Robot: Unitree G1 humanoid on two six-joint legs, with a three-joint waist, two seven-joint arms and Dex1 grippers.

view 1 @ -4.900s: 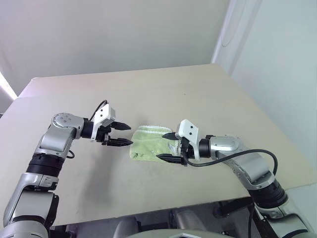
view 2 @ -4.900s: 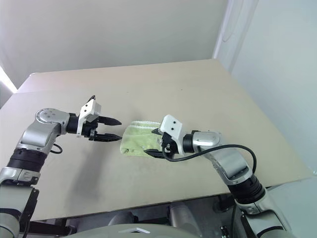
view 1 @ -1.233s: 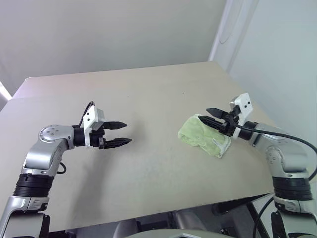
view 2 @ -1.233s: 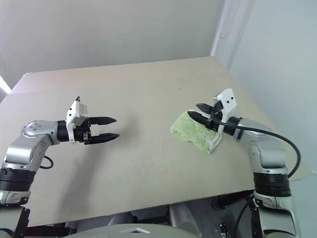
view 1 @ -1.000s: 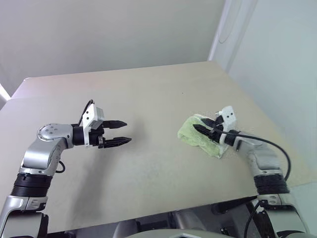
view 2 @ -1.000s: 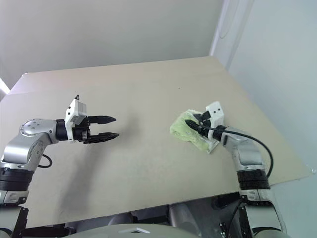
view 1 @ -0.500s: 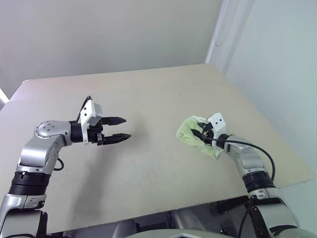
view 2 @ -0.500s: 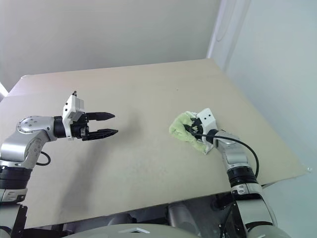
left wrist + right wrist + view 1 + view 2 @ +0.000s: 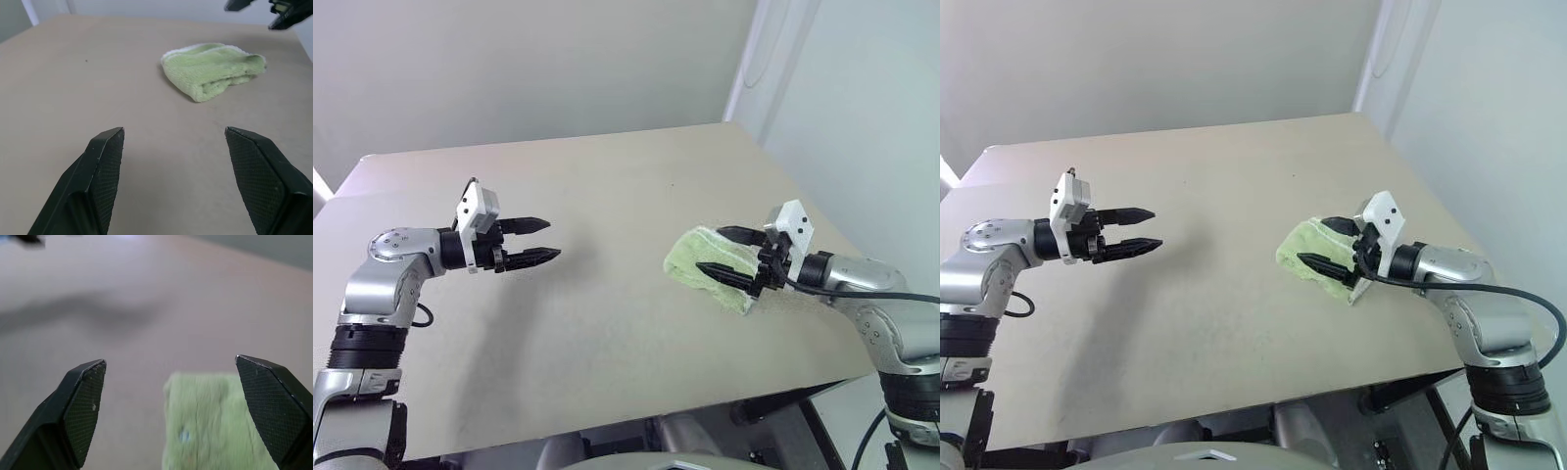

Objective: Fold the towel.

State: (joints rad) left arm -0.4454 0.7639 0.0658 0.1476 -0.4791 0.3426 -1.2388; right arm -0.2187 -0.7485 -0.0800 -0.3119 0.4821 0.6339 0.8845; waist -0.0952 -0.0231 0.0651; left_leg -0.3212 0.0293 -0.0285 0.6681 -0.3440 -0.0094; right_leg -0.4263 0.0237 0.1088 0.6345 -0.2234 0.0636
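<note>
Silver-grey jointed arms, black cables, white wrist blocks, each end effector [image 9: 527, 241] with textured black fingers [image 9: 100, 171].

Large beige table [image 9: 607, 186], plain pale wall [image 9: 529, 69] behind, white wall at right, soft even light

No readable text, labels, brands, numbers or signs anywhere.

A bare, probably lab-like test room: a plain beige desk [image 9: 607, 196] stands against blank pale walls [image 9: 509, 59], with a white corner pillar [image 9: 764, 59] alongside.
</note>
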